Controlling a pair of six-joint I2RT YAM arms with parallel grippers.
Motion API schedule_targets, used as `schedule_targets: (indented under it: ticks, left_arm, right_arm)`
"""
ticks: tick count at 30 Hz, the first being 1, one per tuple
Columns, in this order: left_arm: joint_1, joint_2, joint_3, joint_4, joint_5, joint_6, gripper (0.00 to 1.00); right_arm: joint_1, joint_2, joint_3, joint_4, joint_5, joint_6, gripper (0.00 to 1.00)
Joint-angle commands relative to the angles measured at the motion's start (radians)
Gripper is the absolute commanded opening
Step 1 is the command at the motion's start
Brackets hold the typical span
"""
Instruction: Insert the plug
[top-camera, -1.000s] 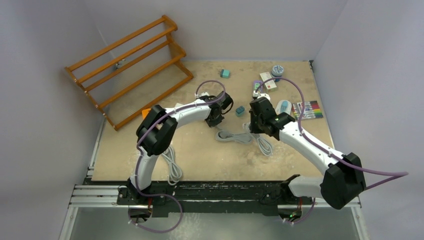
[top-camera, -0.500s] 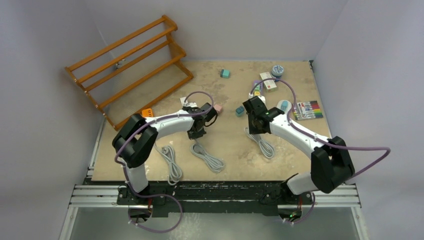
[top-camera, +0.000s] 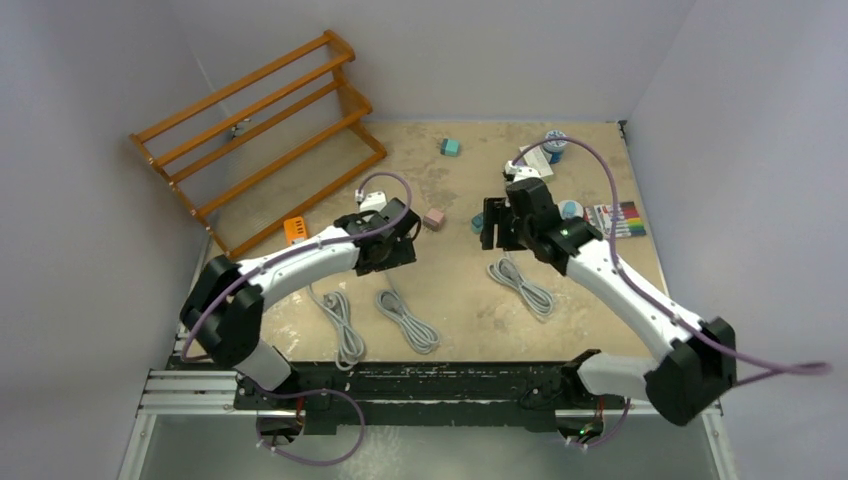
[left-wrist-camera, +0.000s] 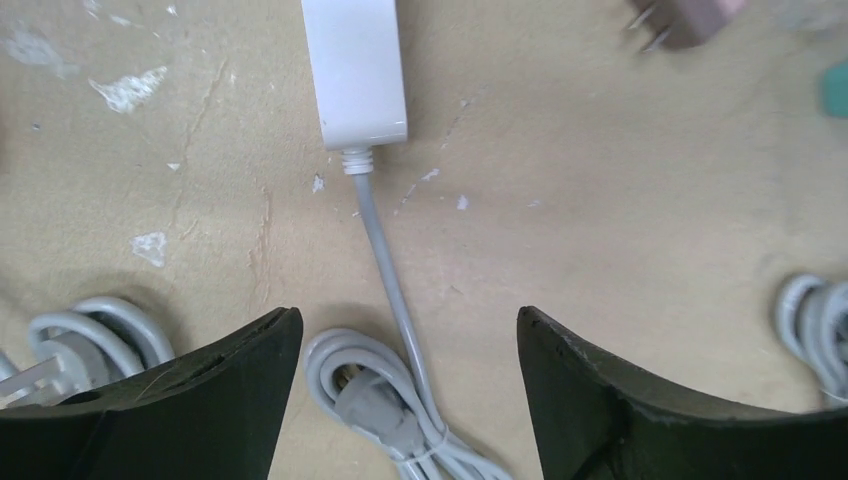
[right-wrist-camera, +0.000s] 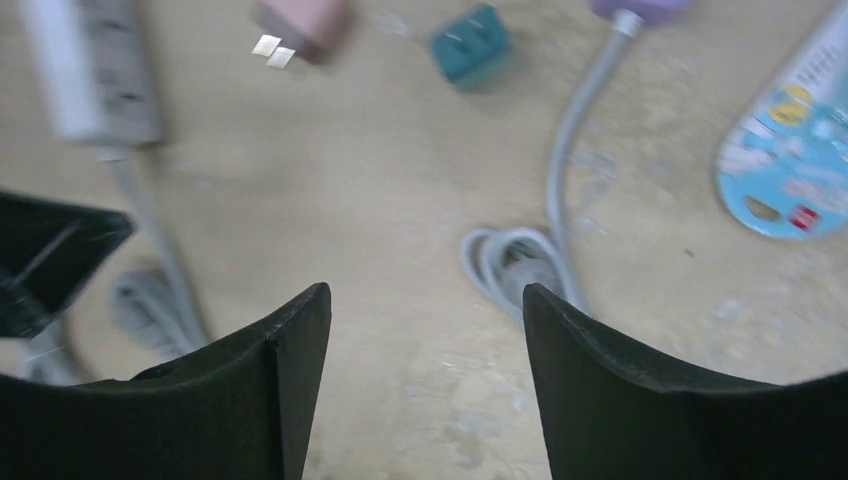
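My left gripper (left-wrist-camera: 410, 320) hangs open and empty over the tabletop. Ahead of it lies a white power strip (left-wrist-camera: 355, 65), its grey cord running down to a tied coil (left-wrist-camera: 385, 410) between the fingers. A pink plug (left-wrist-camera: 685, 15) lies at the upper right, prongs showing. My right gripper (right-wrist-camera: 425, 292) is also open and empty, above bare table. Beyond it I see the pink plug (right-wrist-camera: 300, 20), a teal plug (right-wrist-camera: 470, 45), the white strip (right-wrist-camera: 95, 70) and a purple-ended cord (right-wrist-camera: 575, 140) with its coil (right-wrist-camera: 515, 265). From above, the pink plug (top-camera: 433, 219) sits between both grippers.
A wooden rack (top-camera: 260, 140) stands at the back left. Three grey cord coils (top-camera: 407, 320) lie on the near half of the table. A teal block (top-camera: 451, 147), a marker pack (top-camera: 620, 220) and a blue card pack (right-wrist-camera: 790, 170) lie at the back right.
Both grippers were shut and now stand open. The left arm has swung to the left, and the grey cord bundle from mid-table now lies further left. The right gripper has shifted towards the back.
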Motion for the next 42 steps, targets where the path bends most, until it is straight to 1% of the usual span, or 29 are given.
schedule_targets:
  ticks: [1,4,6,9,12,13,15,16,17,19,21,24,29,31,33,38,40,42]
  left_arm:
    - [0.003,-0.156,0.078,-0.064,-0.051,0.035,0.79]
    - [0.011,-0.257,0.074,-0.081,-0.126,0.045,0.80]
    - [0.029,-0.305,0.057,-0.069,-0.172,0.055,0.78]
    - [0.058,-0.282,0.063,-0.087,-0.274,0.049,0.75]
    - [0.069,-0.219,0.066,-0.024,-0.342,0.149,0.79]
    - [0.098,-0.186,0.084,-0.022,-0.326,0.176,0.79]
    - [0.183,-0.119,0.133,-0.034,-0.241,0.201,0.80]
    - [0.224,-0.101,0.133,-0.003,-0.203,0.218,0.82]
    - [0.245,-0.092,0.116,0.070,-0.159,0.242,0.83]
    - [0.264,-0.079,0.089,0.189,-0.050,0.295,0.86]
    - [0.265,-0.035,0.110,0.215,-0.038,0.300,0.88]
    - [0.265,0.071,0.181,0.196,-0.038,0.318,0.88]
    - [0.265,0.196,0.245,0.196,-0.057,0.332,0.87]
    - [0.266,0.243,0.268,0.181,-0.073,0.336,0.84]
    - [0.271,0.285,0.287,0.172,-0.076,0.341,0.77]
    - [0.295,0.333,0.296,0.181,-0.038,0.348,0.52]
    - [0.301,0.322,0.279,0.207,-0.022,0.338,0.45]
    - [0.308,0.301,0.249,0.250,0.002,0.326,0.34]
  right_arm:
    - [0.037,-0.130,-0.112,0.303,-0.339,-0.033,0.69]
    - [0.095,-0.139,-0.168,0.433,-0.368,0.005,0.67]
    - [0.129,-0.126,-0.181,0.473,-0.334,0.025,0.65]
    - [0.151,-0.114,-0.192,0.505,-0.314,0.041,0.63]
    - [0.157,-0.121,-0.203,0.512,-0.306,0.045,0.62]
    - [0.158,-0.128,-0.209,0.513,-0.305,0.046,0.62]
    - [0.161,-0.147,-0.223,0.508,-0.298,0.051,0.62]
    - [0.163,-0.161,-0.232,0.505,-0.292,0.055,0.62]
    - [0.163,-0.180,-0.244,0.501,-0.288,0.061,0.62]
    - [0.164,-0.208,-0.262,0.494,-0.288,0.067,0.62]
    - [0.167,-0.234,-0.280,0.486,-0.291,0.070,0.62]
    - [0.167,-0.264,-0.299,0.474,-0.289,0.072,0.62]
    - [0.168,-0.276,-0.309,0.464,-0.289,0.068,0.62]
    - [0.168,-0.270,-0.309,0.465,-0.295,0.066,0.62]
    - [0.170,-0.262,-0.311,0.471,-0.308,0.065,0.62]
    - [0.192,-0.221,-0.322,0.506,-0.342,0.043,0.62]
    - [0.225,-0.190,-0.329,0.534,-0.352,0.041,0.62]
    - [0.282,-0.145,-0.324,0.562,-0.343,0.058,0.63]
